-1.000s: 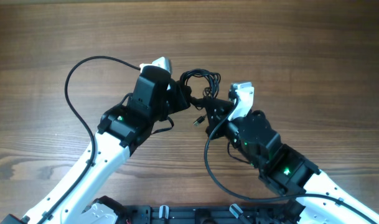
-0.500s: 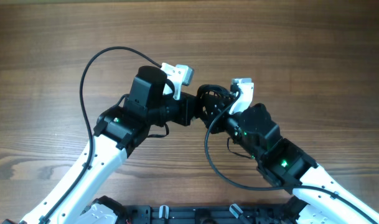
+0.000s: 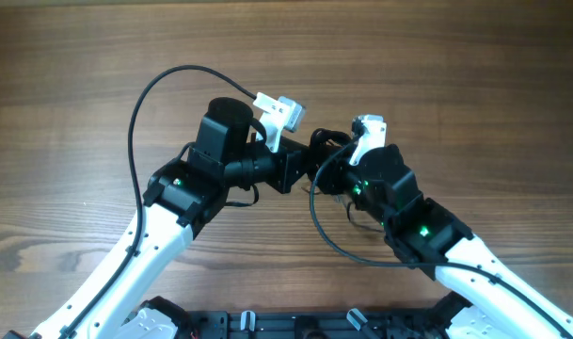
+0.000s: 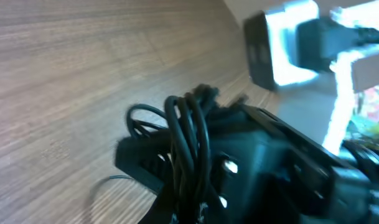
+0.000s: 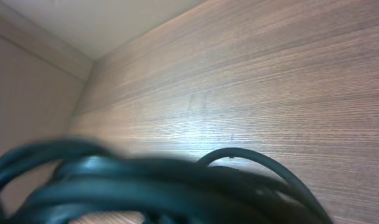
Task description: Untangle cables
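The cables [image 3: 324, 141] are a small black knotted bundle pressed between my two grippers over the middle of the table, and mostly hidden from above. My left gripper [image 3: 300, 169] points right and is shut on the cables [image 4: 186, 134], whose looped strands run down into its jaws. My right gripper [image 3: 327, 162] points left, facing it almost tip to tip, its black body [image 4: 282, 162] right against the bundle. Blurred cable loops [image 5: 152, 183] fill the bottom of the right wrist view and hide that gripper's fingers. A few thin strands [image 3: 350, 205] hang under the right arm.
The wooden table [image 3: 455, 85] surrounds both arms. Thick black arm cables [image 3: 328, 240] arc out at the left [image 3: 140, 104] and below the right wrist. A dark rail [image 3: 295, 325] runs along the near edge.
The left gripper has closed in on the right one; the left wrist swung right and rolled over. The bundle, earlier spread out between them, is now squeezed between the two grippers.
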Available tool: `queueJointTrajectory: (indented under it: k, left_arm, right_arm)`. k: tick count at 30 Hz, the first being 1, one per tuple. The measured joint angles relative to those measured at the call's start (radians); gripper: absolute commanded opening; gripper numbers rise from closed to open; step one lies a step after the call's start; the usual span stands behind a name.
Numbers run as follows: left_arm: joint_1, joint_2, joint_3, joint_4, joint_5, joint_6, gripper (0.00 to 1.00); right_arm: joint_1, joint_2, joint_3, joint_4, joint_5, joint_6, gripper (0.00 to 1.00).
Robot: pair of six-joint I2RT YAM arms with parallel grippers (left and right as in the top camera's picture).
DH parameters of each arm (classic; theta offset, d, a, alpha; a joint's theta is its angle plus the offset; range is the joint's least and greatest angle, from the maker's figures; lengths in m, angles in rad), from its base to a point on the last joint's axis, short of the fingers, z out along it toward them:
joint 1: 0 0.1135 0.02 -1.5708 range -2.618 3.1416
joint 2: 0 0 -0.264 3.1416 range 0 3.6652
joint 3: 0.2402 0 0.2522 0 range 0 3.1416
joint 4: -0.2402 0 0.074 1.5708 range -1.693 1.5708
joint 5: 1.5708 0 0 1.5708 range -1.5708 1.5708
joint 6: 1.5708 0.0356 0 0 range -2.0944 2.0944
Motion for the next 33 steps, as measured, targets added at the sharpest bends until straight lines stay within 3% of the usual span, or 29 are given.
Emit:
queueJointTrajectory:
  k: [2, 3, 4, 7, 14, 19, 24, 27, 29, 31, 33]
  left_arm:
    - [0.0, 0.0, 0.0, -0.018, 0.021, 0.0, 0.04]
    - [0.0, 0.0, 0.0, -0.022, 0.028, -0.001, 0.04]
    - [0.0, 0.0, 0.0, -0.022, 0.026, -0.01, 0.04]
    - [0.009, 0.001, 0.0, -0.016, -0.048, -0.074, 0.04]
    - [-0.008, -0.027, 0.011, -0.013, -0.195, -0.265, 0.04]
    - [0.006, -0.023, 0.01, -0.028, -0.242, -0.301, 0.04]
    - [0.062, -0.023, 0.01, -0.027, -0.241, -0.323, 0.04]
    - [0.114, -0.023, 0.01, -0.024, -0.196, -0.33, 0.04]
    - [0.146, -0.023, 0.01, -0.016, -0.149, -0.331, 0.04]
    - [0.164, -0.023, 0.01, -0.007, -0.099, -0.331, 0.04]
    - [0.164, -0.023, 0.01, -0.006, -0.061, -0.331, 0.04]
  right_arm:
    - [-0.024, 0.007, 0.0, 0.002, -0.03, -0.002, 0.3]
    - [-0.036, 0.007, 0.0, 0.002, -0.053, -0.002, 0.52]
    - [-0.059, 0.006, 0.0, 0.005, -0.102, -0.001, 0.61]
    - [-0.106, -0.003, -0.002, -0.014, -0.206, -0.017, 0.77]
    - [-0.177, -0.089, -0.015, -0.037, -0.293, -0.04, 1.0]
    - [-0.181, -0.23, -0.01, -0.06, -0.332, -0.187, 0.99]
    - [-0.181, -0.232, -0.008, -0.188, -0.336, -0.339, 0.96]
    - [-0.181, -0.229, -0.008, -0.233, -0.342, -0.418, 0.87]
    - [-0.181, -0.229, -0.009, -0.23, -0.357, -0.448, 0.77]
    - [-0.181, -0.225, -0.008, -0.188, -0.396, -0.477, 0.57]
    - [-0.181, -0.209, -0.008, -0.146, -0.449, -0.493, 0.51]
